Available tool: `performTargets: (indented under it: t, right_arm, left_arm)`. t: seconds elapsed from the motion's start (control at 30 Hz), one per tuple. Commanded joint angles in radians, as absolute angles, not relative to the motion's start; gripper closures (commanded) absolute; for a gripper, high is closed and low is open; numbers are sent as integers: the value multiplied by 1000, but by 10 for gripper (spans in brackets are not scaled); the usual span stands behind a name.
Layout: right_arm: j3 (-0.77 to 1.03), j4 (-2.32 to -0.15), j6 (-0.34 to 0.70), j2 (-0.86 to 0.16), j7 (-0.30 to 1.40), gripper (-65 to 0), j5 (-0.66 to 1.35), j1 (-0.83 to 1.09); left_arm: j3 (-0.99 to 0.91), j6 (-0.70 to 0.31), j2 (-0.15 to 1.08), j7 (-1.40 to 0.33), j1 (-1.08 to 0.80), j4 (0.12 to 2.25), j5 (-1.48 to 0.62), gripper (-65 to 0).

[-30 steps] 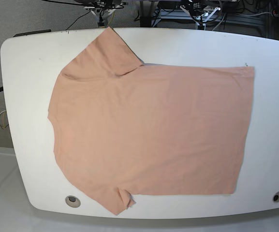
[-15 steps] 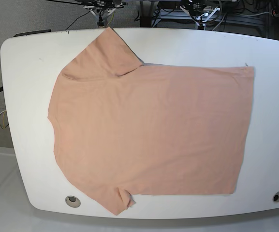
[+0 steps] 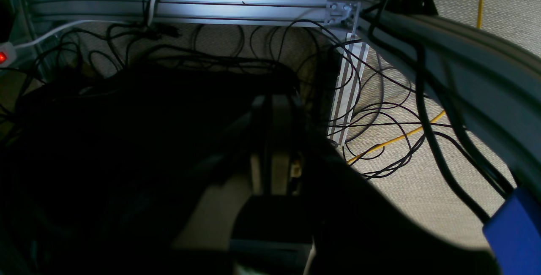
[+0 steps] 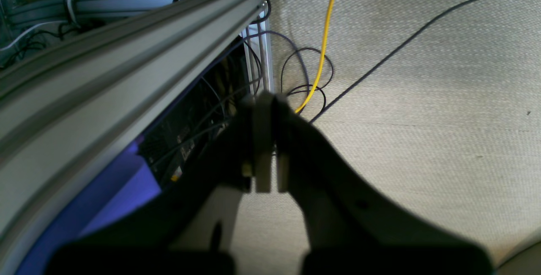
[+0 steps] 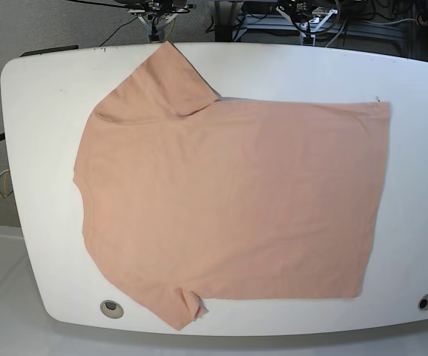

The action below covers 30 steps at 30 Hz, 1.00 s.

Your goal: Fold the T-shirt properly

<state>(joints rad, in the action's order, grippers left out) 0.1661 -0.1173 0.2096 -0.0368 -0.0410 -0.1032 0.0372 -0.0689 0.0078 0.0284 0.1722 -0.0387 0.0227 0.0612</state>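
The salmon-pink T-shirt (image 5: 228, 200) lies spread flat on the white table (image 5: 43, 148), collar end to the left, hem to the right, one sleeve at the far edge and one at the near edge. Both arms show at the top edge of the base view. My left gripper (image 3: 270, 102) is shut with nothing in it, seen in the left wrist view over dark gear and cables on the floor. In the right wrist view my right gripper (image 4: 266, 99) is shut and empty too, hanging over beige carpet beside an aluminium rail.
Aluminium frame rails (image 3: 236, 9) and tangled black cables (image 3: 380, 110) lie under the left wrist. A yellow cable (image 4: 323, 38) runs across the carpet in the right wrist view. Two round holes (image 5: 111, 308) mark the table's near edge.
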Motion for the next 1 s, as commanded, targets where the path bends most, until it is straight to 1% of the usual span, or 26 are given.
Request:
performTargets:
  t: [0.0,0.97]
  right_arm:
    - [168,-123,217,-43,-39,-7,-101,40]
    - [172,-135,219,-43,-51,-8,-94,45]
  left_arm:
    - [-65,11,36,181,-53,33,56,-9]
    - [-64,9,34,183,-47,35,52,-5]
